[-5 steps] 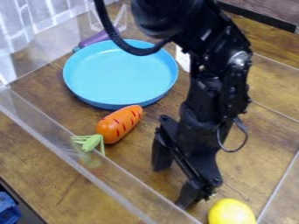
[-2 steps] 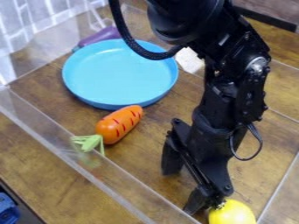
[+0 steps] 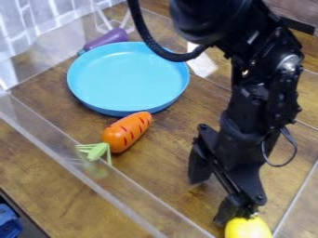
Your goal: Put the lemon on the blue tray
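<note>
Task is barely begun, by the look of it. The lemon (image 3: 246, 228) sits at the bottom right of the frame, partly cut off by the lower edge, down on the wooden table (image 3: 50, 102), nowhere near its goal. The blue tray (image 3: 128, 78) lies in the upper left w/ nothing in it, well apart from the lemon. Between them, approx mid-left, lies an orange carrot (image 3: 126, 131) w/ green leaves pointing to lower left; not part of the job. A purple thing (image 3: 104, 39) pokes out behind the tray's far rim, too hidden to name.

The gripper (image 3: 229, 191) hangs from the black arm on the right side of the frame, pointing down, fingers spread wide and nothing held between them. One finger tip comes down right next to the top of the lemon; can't tell if it touches. The lemon isn't between the fingers yet, as far as this view shows.

So: nothing done so far. Left to do, in my judgement: centre the open fingers over the lemon, close on it, lift, carry it up-left past the carrot, and set it down inside the tray rim. Lemon is smooth and rounded, so prob. prone to slip or roll if pinched off-centre
</note>
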